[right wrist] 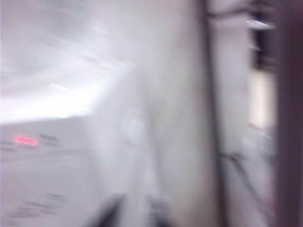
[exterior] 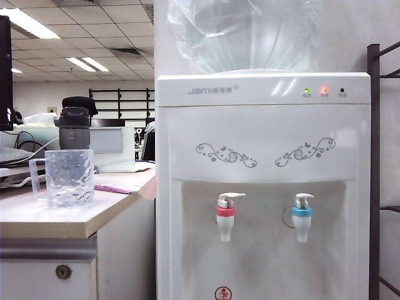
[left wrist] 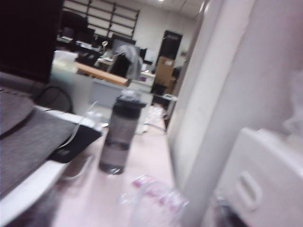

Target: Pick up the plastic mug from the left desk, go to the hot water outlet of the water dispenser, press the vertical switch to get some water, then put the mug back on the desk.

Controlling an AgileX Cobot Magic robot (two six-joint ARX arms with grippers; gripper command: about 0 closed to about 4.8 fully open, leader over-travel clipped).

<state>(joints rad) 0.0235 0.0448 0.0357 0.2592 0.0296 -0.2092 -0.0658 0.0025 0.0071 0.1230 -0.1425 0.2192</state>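
The water dispenser (exterior: 262, 187) fills most of my exterior view, a tall white box with grey swirls on its front, small lights near its top and a large clear bottle (exterior: 247, 34) standing on it. To its left is the counter (exterior: 44, 219), pale-topped with a grey front and a round keyhole. On it, near the front edge, the plastic mug (exterior: 65, 178) stands upright, clear and dimpled, its thin handle pointing away from the dispenser. Just behind it stands a dark grey bottle (exterior: 75, 128) with a black lid, which my left wrist view also catches (left wrist: 118, 137). In the dispenser's recess the hot water outlet (exterior: 225, 222) with its pink-red collar hangs left of the blue-collared tap (exterior: 302, 222), and its vertical switch (exterior: 230, 197) rises above the collar.

My left tool and my right tool each appear only as blurred fingertips at the bottom of their own wrist views. My right wrist view is too blurred to read.
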